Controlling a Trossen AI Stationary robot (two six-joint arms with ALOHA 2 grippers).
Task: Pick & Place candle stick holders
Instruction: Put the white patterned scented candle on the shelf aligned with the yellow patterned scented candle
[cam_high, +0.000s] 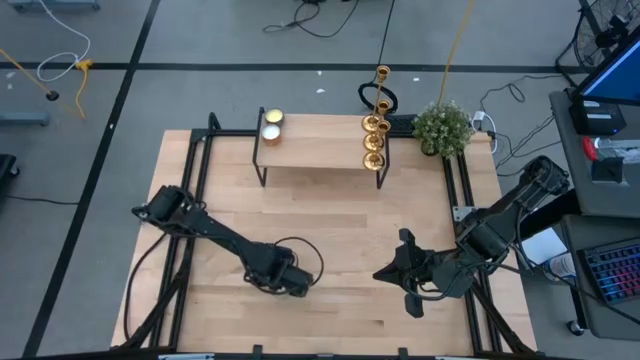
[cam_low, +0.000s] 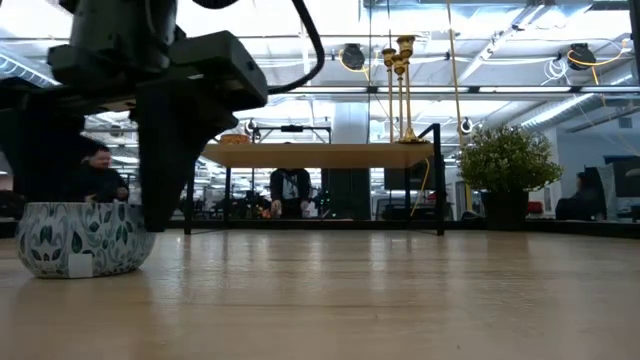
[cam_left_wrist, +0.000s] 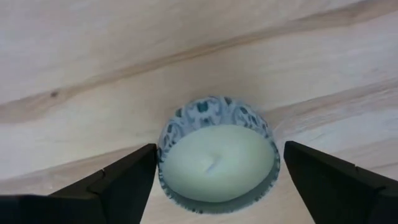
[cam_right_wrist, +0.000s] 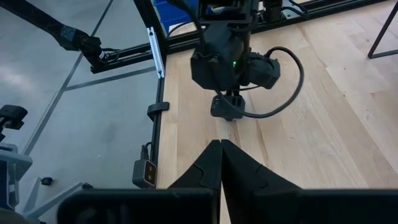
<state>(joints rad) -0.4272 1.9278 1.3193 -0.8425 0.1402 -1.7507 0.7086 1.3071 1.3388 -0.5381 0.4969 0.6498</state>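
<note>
Fingers (cam_left_wrist: 124, 183) of the left end effector (cam_left_wrist: 214, 180) stand wide on either side of a patterned candle bowl (cam_left_wrist: 216, 154) on the near part of the counter (cam_high: 340, 215), apart from its rim. Right end effector (cam_high: 388, 273), pinched closed and empty, hovers alongside. Farther back, gold candle stick holders (cam_high: 374, 140) stand on a small raised shelf (cam_high: 315, 150), beside a potted plant (cam_high: 442, 127).

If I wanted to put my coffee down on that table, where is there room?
The widest bare wood lies mid-table, between the raised shelf and the two grippers. The front is crowded: the left gripper hangs open over a patterned candle, and the right gripper waits shut beside it. The shelf's right end holds the candle stick holders, with the plant in the far right corner.
</note>
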